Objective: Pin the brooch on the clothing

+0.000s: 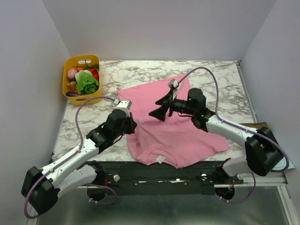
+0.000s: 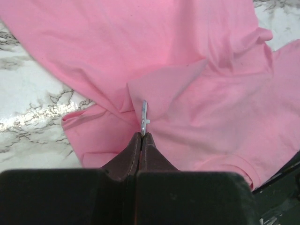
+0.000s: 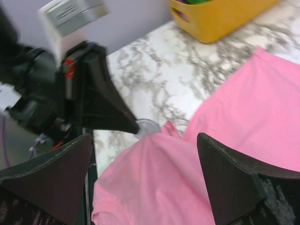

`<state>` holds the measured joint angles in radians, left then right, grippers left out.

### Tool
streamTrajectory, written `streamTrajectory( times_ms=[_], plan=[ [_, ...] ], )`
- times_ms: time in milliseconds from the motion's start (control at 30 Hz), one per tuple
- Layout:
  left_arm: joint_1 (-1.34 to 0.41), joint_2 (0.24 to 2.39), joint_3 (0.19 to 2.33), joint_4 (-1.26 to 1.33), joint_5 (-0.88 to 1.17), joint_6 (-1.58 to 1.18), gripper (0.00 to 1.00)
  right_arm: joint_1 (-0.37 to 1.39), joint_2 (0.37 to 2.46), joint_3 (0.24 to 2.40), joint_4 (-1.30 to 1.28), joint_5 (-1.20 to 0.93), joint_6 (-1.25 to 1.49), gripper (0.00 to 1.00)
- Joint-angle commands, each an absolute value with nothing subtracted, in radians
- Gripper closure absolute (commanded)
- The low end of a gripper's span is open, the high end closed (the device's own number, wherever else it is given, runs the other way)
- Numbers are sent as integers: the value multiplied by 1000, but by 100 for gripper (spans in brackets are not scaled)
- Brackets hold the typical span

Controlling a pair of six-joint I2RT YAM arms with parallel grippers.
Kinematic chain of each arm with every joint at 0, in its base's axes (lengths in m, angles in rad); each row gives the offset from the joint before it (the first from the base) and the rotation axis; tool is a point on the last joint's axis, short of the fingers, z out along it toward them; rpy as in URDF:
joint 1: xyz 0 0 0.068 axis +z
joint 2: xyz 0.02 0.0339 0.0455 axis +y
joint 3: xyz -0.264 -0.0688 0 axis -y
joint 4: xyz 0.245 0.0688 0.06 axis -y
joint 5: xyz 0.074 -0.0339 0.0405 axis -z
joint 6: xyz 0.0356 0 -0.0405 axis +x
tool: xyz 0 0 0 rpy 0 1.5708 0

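Top, shirt (image 1: 178, 136): pink, spread on the marble table (image 1: 220, 79), with a white label (image 1: 161, 159) at its near edge.
Top, left gripper (image 1: 133, 125): at the shirt's left edge; jaw state unclear from here.
Top, right gripper (image 1: 156, 108): above the shirt's middle, jaws wide apart.
Top, basket (image 1: 65, 86): yellow, far left on the table, vegetables (image 1: 86, 80) inside.
Left wrist, jaws: the left gripper is pinched tight on the brooch (image 2: 144, 114), which is seen edge-on and upright over a fold of shirt.
Right wrist, jaws: the right gripper's are spread wide, holding nothing.
Right wrist, brooch: a round disc at the left gripper's tips, by the shirt's edge; contact with the cloth unclear.
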<state>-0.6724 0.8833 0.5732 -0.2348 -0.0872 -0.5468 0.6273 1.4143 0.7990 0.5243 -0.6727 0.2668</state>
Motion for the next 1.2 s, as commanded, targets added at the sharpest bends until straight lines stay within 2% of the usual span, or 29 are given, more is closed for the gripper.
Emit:
streamTrajectory(
  times_ms=[0,67,200,367,633,833,900,1033,1167],
  plan=[
    [-727,949,646,-299,-239,-540,100,598,1381,867,276,-378,350,0],
    [-781,994,666,-316,-294,-538,100,565,1368,858,259,-327,397,0],
    [-876,1092,741,-377,-449,-537,100,439,1385,824,274,-437,572,0],
    [-982,1256,814,-433,-572,-534,100,333,1411,787,272,-502,606,0],
    [-1184,1503,983,-540,-767,-528,100,313,1413,785,221,-511,574,0],
    [-1246,1664,1118,-655,-891,-551,100,307,1410,795,203,-525,566,0],
    [-1267,1698,1155,-696,-943,-567,94,302,1410,801,192,-528,566,0],
    [-1295,1713,1189,-736,-1003,-581,52,296,1407,802,183,-528,561,0],
    [-1299,1681,1196,-744,-1019,-587,40,291,1396,798,184,-532,555,0]
  ],
)
